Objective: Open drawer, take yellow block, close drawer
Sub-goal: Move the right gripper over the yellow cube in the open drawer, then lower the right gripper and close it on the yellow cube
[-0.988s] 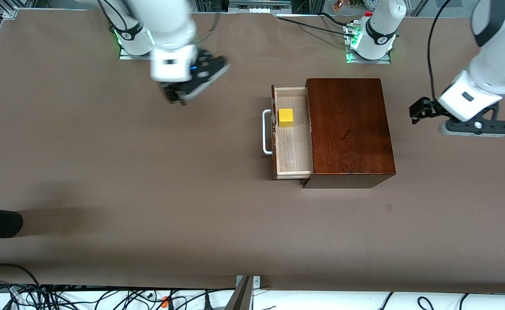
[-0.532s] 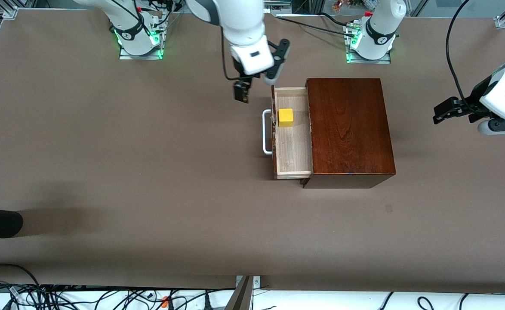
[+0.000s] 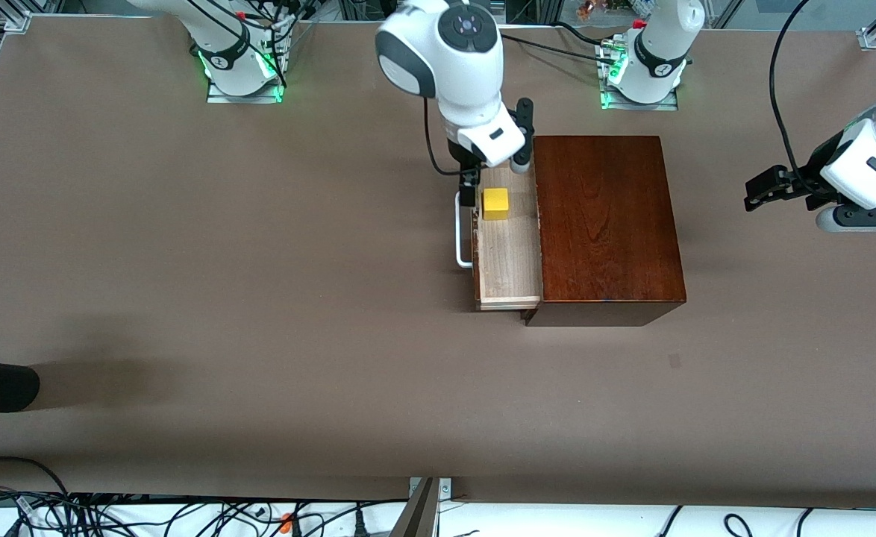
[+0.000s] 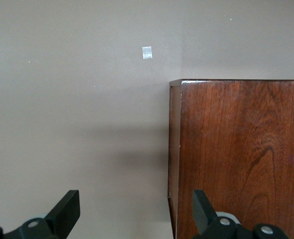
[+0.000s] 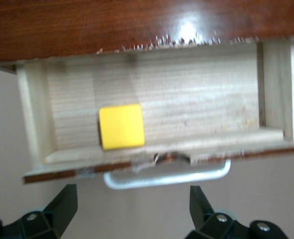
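The counter (image 3: 259, 298) carries one wooden box (image 3: 602, 224), dark and reddish brown. It looks heavy and stiff, so it probably stays in place when the drawer moves.

The one drawer (image 3: 509, 261) is already pulled out toward the right arm's end of the counter. Its pale wood inside is open to view, and its rim is a little chipped near the front. It should slide stiffly, and the best place to push or pull it is the one white handle (image 3: 462, 231), a hard U-shaped bar on the drawer front.

There are two grippers. The right gripper (image 3: 492, 173) hangs over the farther part of the drawer, just beside the block, with its fingers (image 5: 62, 204) wide apart. The left gripper (image 3: 770, 190) waits over bare counter at the left arm's end, well apart from the box, and its fingers (image 4: 67, 209) are also spread.

The one block (image 5: 121, 126) is a small yellow cube. It lies in the drawer, on its floor, near the front wall. It seems light, rigid and smooth, not fragile. Two flat opposite faces are the natural place to hold it, and the nearby wall leaves little room for a finger.
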Robot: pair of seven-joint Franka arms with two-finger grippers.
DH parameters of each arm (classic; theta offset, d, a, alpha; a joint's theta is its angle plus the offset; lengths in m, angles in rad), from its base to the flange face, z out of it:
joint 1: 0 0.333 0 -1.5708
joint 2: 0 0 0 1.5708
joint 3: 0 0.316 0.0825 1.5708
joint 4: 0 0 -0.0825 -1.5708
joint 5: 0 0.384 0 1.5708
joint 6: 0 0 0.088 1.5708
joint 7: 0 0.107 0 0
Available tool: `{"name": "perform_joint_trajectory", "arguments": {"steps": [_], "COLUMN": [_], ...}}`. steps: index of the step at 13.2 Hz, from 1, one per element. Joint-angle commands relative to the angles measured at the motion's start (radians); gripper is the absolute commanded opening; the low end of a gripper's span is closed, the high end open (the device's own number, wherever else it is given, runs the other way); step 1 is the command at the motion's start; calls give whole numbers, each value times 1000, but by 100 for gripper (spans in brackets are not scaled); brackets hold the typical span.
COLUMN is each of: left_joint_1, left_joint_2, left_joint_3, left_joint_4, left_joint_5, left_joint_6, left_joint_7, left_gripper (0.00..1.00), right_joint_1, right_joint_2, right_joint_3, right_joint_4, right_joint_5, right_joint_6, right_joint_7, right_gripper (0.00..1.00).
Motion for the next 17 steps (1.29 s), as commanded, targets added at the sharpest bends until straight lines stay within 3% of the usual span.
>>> {"name": "perform_joint_trajectory", "arguments": {"steps": [1, 10, 15, 16, 17], "left_joint_1": [8, -1, -1, -3, -3], "left_joint_2": [-9, -3, 3, 5, 6], "left_joint_3": [-9, -10, -10, -10, -10], "left_joint_4": [-3, -2, 0, 0, 0], "left_joint_5": [-12, -13, -12, -12, -12], "left_joint_6": [-17, -35, -32, -31, -29], "left_joint_7": [31, 32, 28, 28, 26], "left_gripper": [100, 100, 100, 100, 100], "right_joint_1": [8, 44, 52, 52, 52], "right_joint_2": [84, 206, 218, 223, 223], "right_joint_3": [3, 3, 2, 2, 2], "right_joint_4": [121, 170, 169, 170, 170], "right_joint_5": [-17, -19, -20, -20, -20], "right_joint_6": [1, 20, 39, 40, 40], "right_joint_7": [-40, -67, -62, -62, -62], "right_gripper": [100, 100, 98, 87, 65]}}
